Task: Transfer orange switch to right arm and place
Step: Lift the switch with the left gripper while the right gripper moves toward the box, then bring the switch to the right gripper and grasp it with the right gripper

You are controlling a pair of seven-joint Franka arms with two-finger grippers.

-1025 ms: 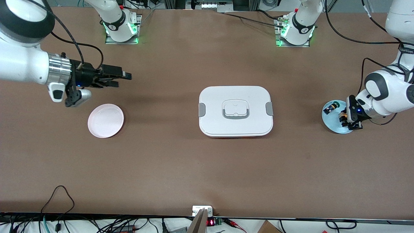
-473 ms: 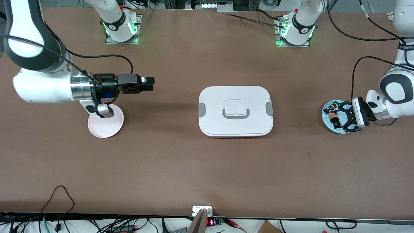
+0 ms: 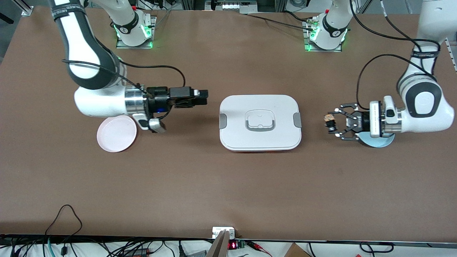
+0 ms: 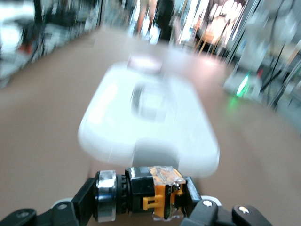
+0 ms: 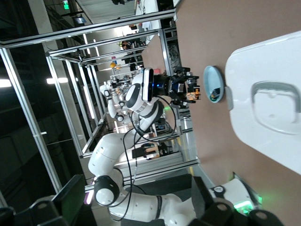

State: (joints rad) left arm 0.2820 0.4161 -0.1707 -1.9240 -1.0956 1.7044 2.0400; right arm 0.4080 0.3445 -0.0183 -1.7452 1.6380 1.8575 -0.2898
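The orange switch [image 3: 329,120] is black with an orange band and lies sideways in my left gripper [image 3: 331,122], a black claw that is shut on it. It is held over the table between the blue plate [image 3: 375,141] and the white box [image 3: 260,122]. In the left wrist view the switch [image 4: 151,192] fills the space between the gripper's [image 4: 141,200] pads. My right gripper [image 3: 202,97], with narrow straight fingers, is open and empty over the table, between the pink plate [image 3: 116,133] and the box, pointing at the box. The right wrist view shows the switch [image 5: 191,92] far off.
The white lidded box with a grey handle stands mid-table between the two grippers. The pink plate lies toward the right arm's end, the blue plate toward the left arm's end, partly under the left wrist. The box also shows in the left wrist view [image 4: 150,127].
My left gripper has lifted the orange switch off the blue plate and carried it toward the box. My right gripper has moved from the pink plate's end toward the box.
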